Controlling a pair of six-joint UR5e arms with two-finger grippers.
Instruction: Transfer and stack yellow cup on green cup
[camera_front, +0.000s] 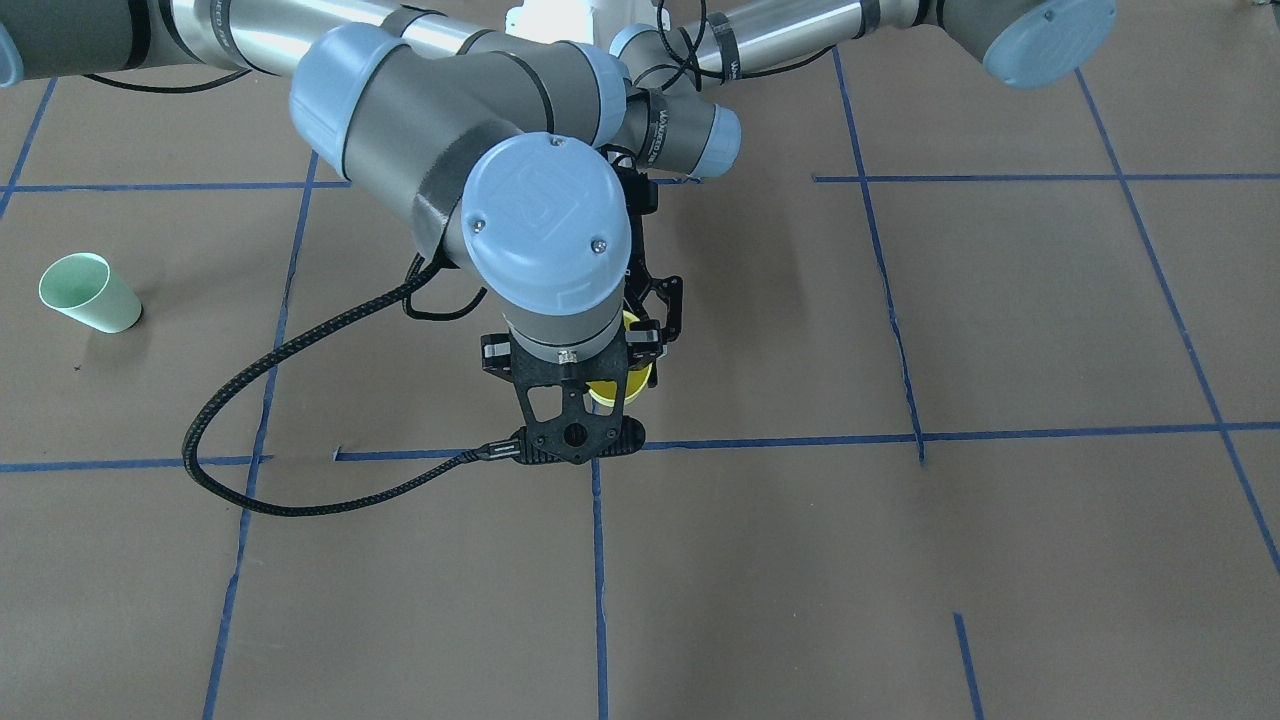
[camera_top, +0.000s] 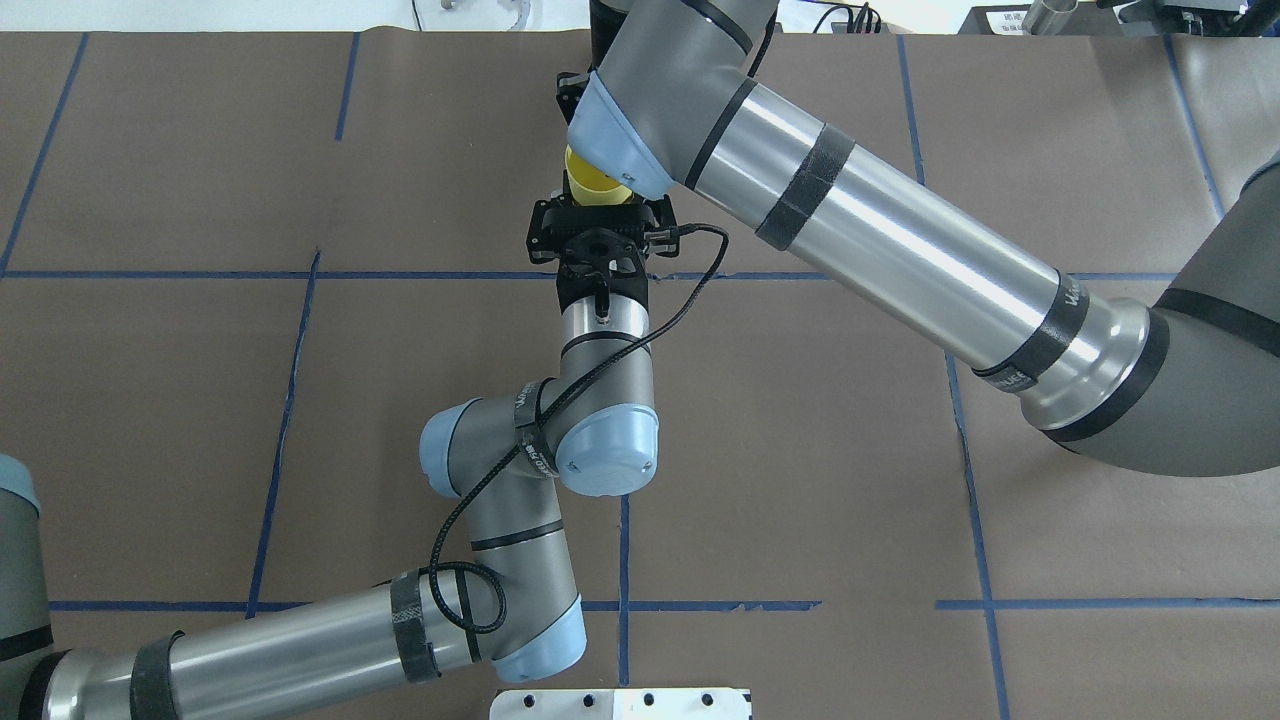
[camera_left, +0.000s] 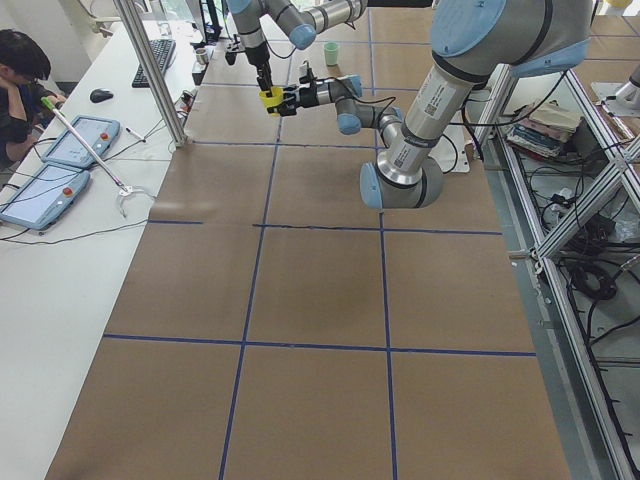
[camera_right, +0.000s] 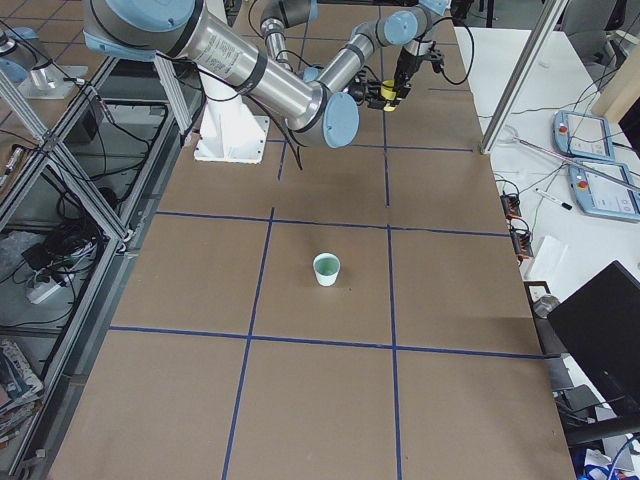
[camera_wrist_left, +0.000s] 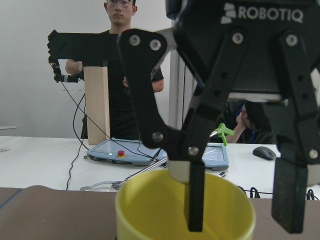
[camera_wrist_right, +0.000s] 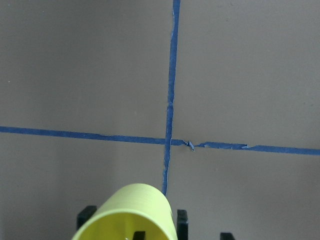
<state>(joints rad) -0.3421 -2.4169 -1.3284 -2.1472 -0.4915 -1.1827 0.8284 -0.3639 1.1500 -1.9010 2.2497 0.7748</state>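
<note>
— What is the right tool (camera_wrist_left: 242, 215) doing?
— It is hanging straight down over the yellow cup (camera_wrist_left: 150, 207) with its jaws standing well apart. One finger (camera_wrist_left: 194, 200) is dipping inside the mouth, the other (camera_wrist_left: 290, 200) is hanging outside the wall, and neither is pressing on it.
— So what is carrying the cup?
— The left tool (camera_top: 598, 200) is reaching in level and gripping it from the side, closed on its body, though the right wrist (camera_front: 550, 240) is covering most of its pads. The cup is sitting upright in the air, high above the tabletop, near the blue tape cross (camera_wrist_right: 168, 142).
— And the green cup (camera_front: 95, 295)?
— It is standing mouth-up on the tabletop, well apart from that cross, off toward the robot's right, touching nothing.
</note>
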